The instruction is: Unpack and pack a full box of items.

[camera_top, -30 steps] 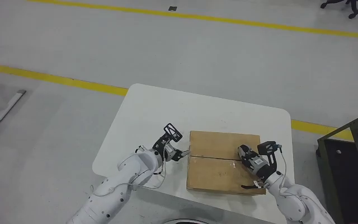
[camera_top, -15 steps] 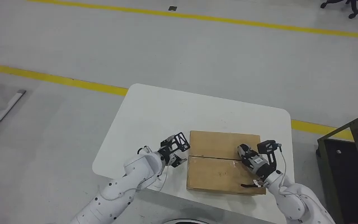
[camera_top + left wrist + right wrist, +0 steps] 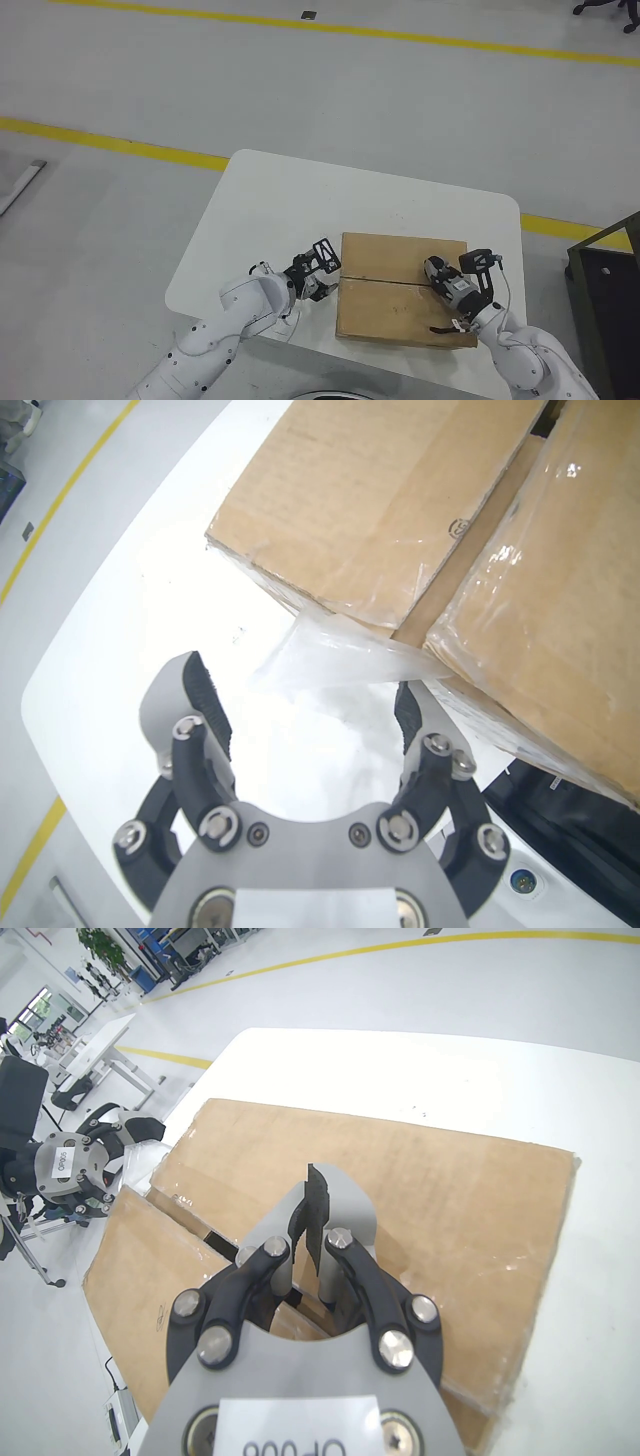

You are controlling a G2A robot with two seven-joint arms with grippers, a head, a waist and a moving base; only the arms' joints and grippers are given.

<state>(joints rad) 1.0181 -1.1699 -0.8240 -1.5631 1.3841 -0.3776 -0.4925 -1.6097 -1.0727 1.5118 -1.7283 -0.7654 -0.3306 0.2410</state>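
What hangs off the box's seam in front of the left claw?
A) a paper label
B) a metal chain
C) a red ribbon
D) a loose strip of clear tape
D: a loose strip of clear tape trails from the seam of the box toward the open left claw.

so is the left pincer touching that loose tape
Cannot tell. In the left wrist view one left pincer fingertip meets the edge of the loose tape, depth unclear.
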